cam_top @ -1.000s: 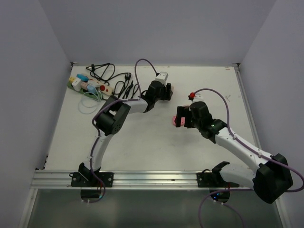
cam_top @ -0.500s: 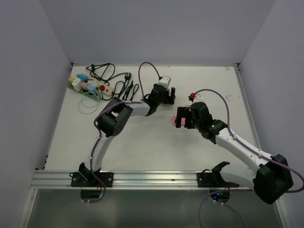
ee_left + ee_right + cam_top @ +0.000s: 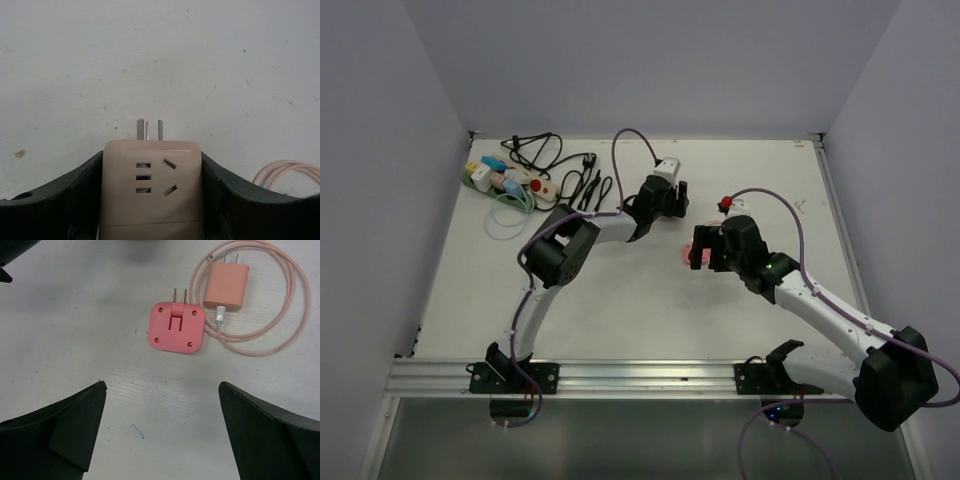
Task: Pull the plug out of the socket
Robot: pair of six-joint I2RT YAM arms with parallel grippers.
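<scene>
My left gripper (image 3: 672, 200) is shut on a beige adapter plug (image 3: 151, 185). Its metal prongs (image 3: 149, 129) stick out bare above the white table. My right gripper (image 3: 700, 248) is open and empty, its fingers (image 3: 65, 425) wide apart above the table. Just ahead of it lie a pink square adapter (image 3: 177, 327), prongs up, and a pink charger (image 3: 229, 286) with a coiled pink cable (image 3: 280, 335). The long dark green power strip is in view at the back left.
A white power strip (image 3: 515, 180) with several coloured plugs lies at the back left, beside a light cable coil (image 3: 508, 215) and tangled black cords (image 3: 545, 150). A small red object (image 3: 725, 203) sits behind my right wrist. Grey walls enclose the table (image 3: 620, 300).
My left gripper has moved only a little with the beige adapter in it. The right gripper has barely shifted and stays open.
</scene>
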